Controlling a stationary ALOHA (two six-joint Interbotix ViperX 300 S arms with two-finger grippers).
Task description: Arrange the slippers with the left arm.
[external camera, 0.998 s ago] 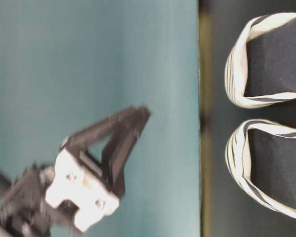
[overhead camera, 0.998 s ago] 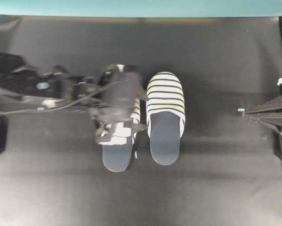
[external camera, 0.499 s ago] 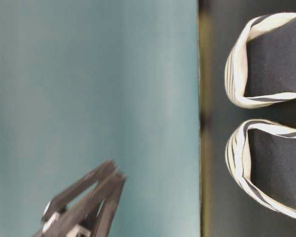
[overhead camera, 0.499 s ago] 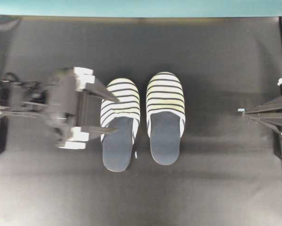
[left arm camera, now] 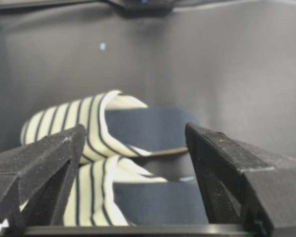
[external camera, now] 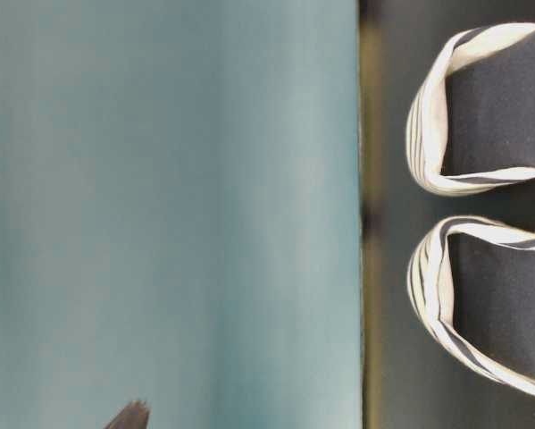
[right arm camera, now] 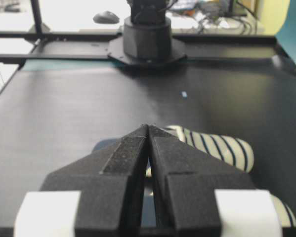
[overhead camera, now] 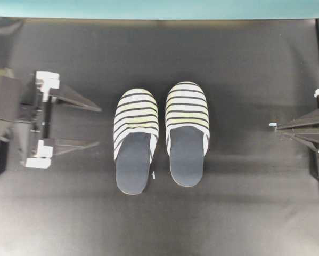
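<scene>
The two slippers lie side by side at the middle of the black mat, striped toes pointing to the far edge: the left slipper (overhead camera: 136, 140) and the right slipper (overhead camera: 187, 133). My left gripper (overhead camera: 99, 127) is open and holds nothing, well to the left of the left slipper and apart from it. In the left wrist view the near slipper (left arm camera: 96, 195) and the far slipper (left arm camera: 68, 123) show between the spread fingers of that gripper (left arm camera: 135, 131). My right gripper (overhead camera: 271, 126) is shut at the right edge, with nothing in it (right arm camera: 148, 126).
A black mat (overhead camera: 228, 202) covers the table, with a teal strip (overhead camera: 159, 8) along the far edge. A small pale speck (overhead camera: 154, 175) lies between the slippers' heels. The left arm's base (right arm camera: 148, 34) stands at the far side in the right wrist view.
My left gripper has pulled back leftwards from over the left slipper, staying open. The slippers and the right arm have not moved.
</scene>
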